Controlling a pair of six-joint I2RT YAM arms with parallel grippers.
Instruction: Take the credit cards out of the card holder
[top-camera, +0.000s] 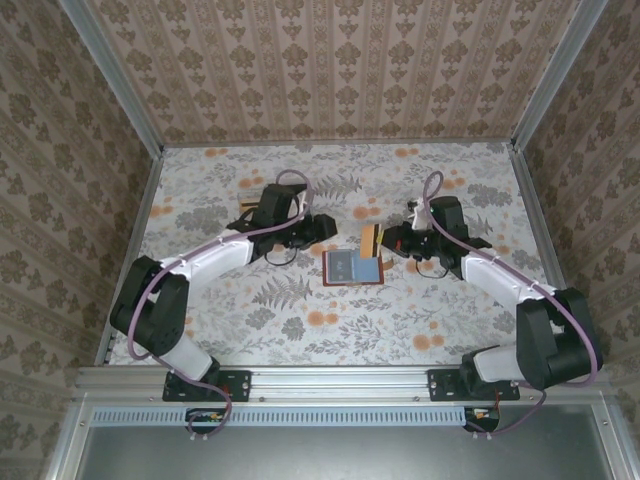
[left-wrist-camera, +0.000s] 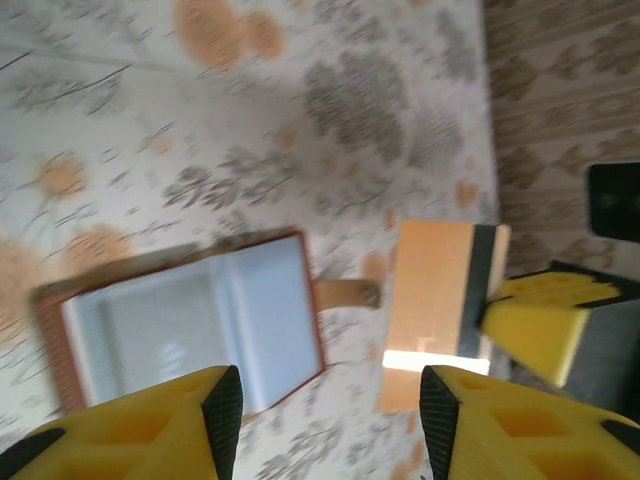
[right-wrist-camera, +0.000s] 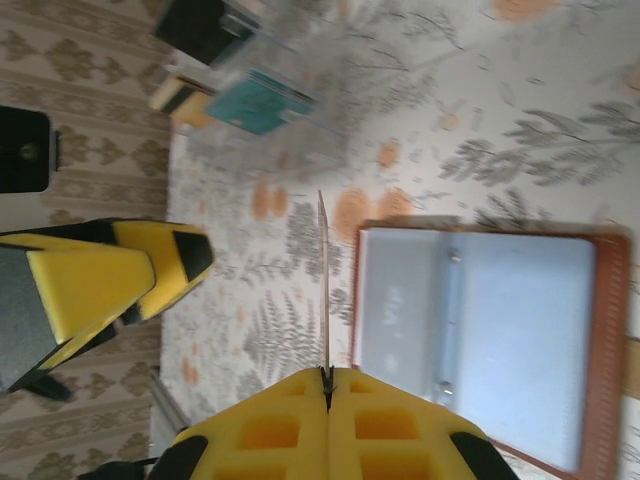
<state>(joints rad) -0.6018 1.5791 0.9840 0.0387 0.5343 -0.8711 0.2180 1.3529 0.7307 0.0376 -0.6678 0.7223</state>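
The card holder (top-camera: 352, 267) lies open on the table between both arms, brown edged with a blue-grey inside (left-wrist-camera: 190, 320) (right-wrist-camera: 480, 320); its clasp tab (left-wrist-camera: 345, 293) points towards the card. My right gripper (right-wrist-camera: 327, 378) (top-camera: 380, 243) is shut on a gold-tan credit card (left-wrist-camera: 435, 310) (top-camera: 372, 240) with a dark stripe, holding it upright just past the holder's edge. In the right wrist view this card appears edge-on (right-wrist-camera: 324, 290). My left gripper (left-wrist-camera: 330, 420) (top-camera: 322, 228) hovers open near the holder's far left corner, with nothing between its fingers.
A clear plastic tray (right-wrist-camera: 250, 70) with a teal card inside stands beyond the left arm, towards the back left (top-camera: 246, 208). The flowered table has metal rails along its sides and patterned walls around it.
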